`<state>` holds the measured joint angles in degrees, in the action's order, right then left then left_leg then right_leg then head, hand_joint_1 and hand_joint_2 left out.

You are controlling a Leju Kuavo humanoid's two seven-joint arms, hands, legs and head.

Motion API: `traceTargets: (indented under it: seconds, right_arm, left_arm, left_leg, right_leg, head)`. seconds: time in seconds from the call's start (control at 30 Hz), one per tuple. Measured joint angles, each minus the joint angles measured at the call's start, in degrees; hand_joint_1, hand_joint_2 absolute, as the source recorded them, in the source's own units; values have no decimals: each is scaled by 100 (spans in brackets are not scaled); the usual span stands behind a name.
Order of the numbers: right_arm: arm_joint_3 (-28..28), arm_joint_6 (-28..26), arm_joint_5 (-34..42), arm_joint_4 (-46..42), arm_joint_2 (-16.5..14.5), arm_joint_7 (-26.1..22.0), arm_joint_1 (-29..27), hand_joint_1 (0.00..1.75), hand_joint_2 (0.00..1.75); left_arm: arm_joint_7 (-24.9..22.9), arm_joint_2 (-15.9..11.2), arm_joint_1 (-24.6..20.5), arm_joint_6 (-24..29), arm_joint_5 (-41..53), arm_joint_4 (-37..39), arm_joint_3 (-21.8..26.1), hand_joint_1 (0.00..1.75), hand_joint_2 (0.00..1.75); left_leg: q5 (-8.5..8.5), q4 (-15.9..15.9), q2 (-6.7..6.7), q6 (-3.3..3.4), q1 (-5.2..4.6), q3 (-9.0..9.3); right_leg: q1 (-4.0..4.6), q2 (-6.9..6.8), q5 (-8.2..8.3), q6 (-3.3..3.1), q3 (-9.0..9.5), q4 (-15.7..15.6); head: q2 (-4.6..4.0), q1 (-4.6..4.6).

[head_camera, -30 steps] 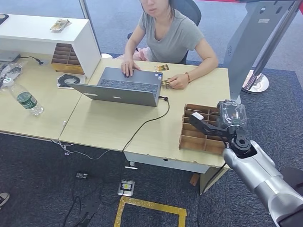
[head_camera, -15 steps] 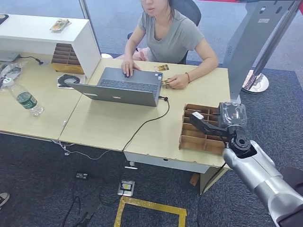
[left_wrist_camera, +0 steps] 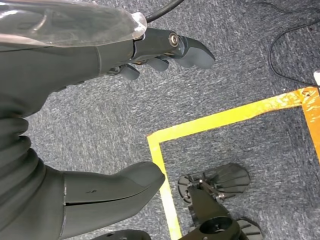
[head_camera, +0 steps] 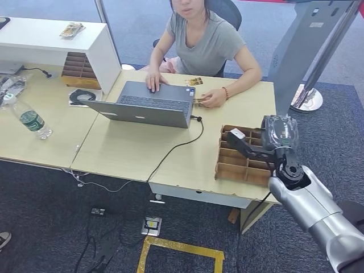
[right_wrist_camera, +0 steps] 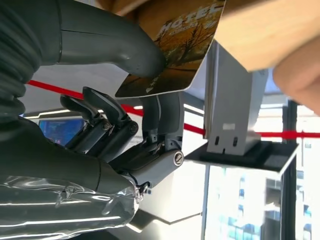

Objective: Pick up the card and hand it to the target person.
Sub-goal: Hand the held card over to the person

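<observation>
My right hand [head_camera: 261,147] hovers over the brown cardboard divider tray [head_camera: 231,166] at the desk's right end. It pinches a card [head_camera: 237,135]. In the right wrist view the card [right_wrist_camera: 177,55] shows a golden autumn picture with "HOTEL" print, and the hand [right_wrist_camera: 113,130] pinches it between the thumb [right_wrist_camera: 113,45] and a finger [right_wrist_camera: 166,115]. A person in a grey T-shirt [head_camera: 208,42] sits behind the desk. My left hand [left_wrist_camera: 113,115] hangs over the carpet, fingers apart, holding nothing.
An open grey laptop [head_camera: 145,105] with a black cable [head_camera: 180,145] lies in front of the person, who holds another card [head_camera: 198,100]. A water bottle [head_camera: 30,118] lies on the left desk. A grey stand [head_camera: 300,51] rises at the back right. Yellow tape [head_camera: 180,247] marks the floor.
My right hand has risen slightly with the card and shifted a little toward the far side of the tray. The person and the desk items are unchanged.
</observation>
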<state>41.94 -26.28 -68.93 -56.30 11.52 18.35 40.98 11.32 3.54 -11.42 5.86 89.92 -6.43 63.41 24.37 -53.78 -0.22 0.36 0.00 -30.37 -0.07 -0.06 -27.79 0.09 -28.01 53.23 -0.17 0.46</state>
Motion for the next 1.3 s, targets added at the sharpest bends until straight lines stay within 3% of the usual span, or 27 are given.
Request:
traceTargets:
  seconds: [0.27, 0.43, 0.6, 0.93, 1.07, 1.3]
  right_arm:
    - [-353, 233, -204, -1799, 260, 217, -71, 175, 175]
    - [-426, 417, 66, -2102, 250, 85, 342, 175, 175]
    - [-319, 492, 242, -1539, -36, 9, 987, 175, 175]
    - [154, 920, 277, 609, -1183, 121, 2127, 175, 175]
    - [351, 962, 260, 1315, -1489, 135, 2347, 0, 175]
    - [465, 666, 507, 1566, -1546, 14, 2393, 0, 175]
  left_arm:
    - [4, -6, 81, 61, 0, 0, 0, 0, 175]
    - [-10, 4, 64, 37, 0, 0, -6, 0, 175]
    - [-94, 41, -19, -49, 0, 0, -82, 0, 175]
    - [-195, 139, -157, -122, 0, 0, -286, 0, 175]
    - [-227, 154, -169, -178, 0, -1, -395, 0, 175]
    - [-233, 154, -163, -219, 0, -2, -491, 0, 175]
  left_leg:
    - [0, 0, 2, 0, 0, 0]
    - [-2, 1, 1, 1, 0, -1]
    - [-7, 1, -2, 2, 0, -3]
    - [-11, 2, -10, -1, 0, -6]
    - [-11, 2, -10, -1, 0, -8]
    - [-11, -1, -7, -1, 0, -6]
  right_leg:
    - [0, 3, 0, 0, -1, 0]
    - [0, 1, 3, 0, 3, 0]
    - [0, -1, 7, 2, 7, 3]
    - [2, -8, 5, 2, 3, 5]
    - [2, -8, 5, 2, 0, 5]
    - [-1, -6, 6, 3, -1, 4]
  head:
    - [0, -4]
    - [0, -5]
    - [0, 2]
    - [0, -7]
    - [0, -5]
    - [0, 4]
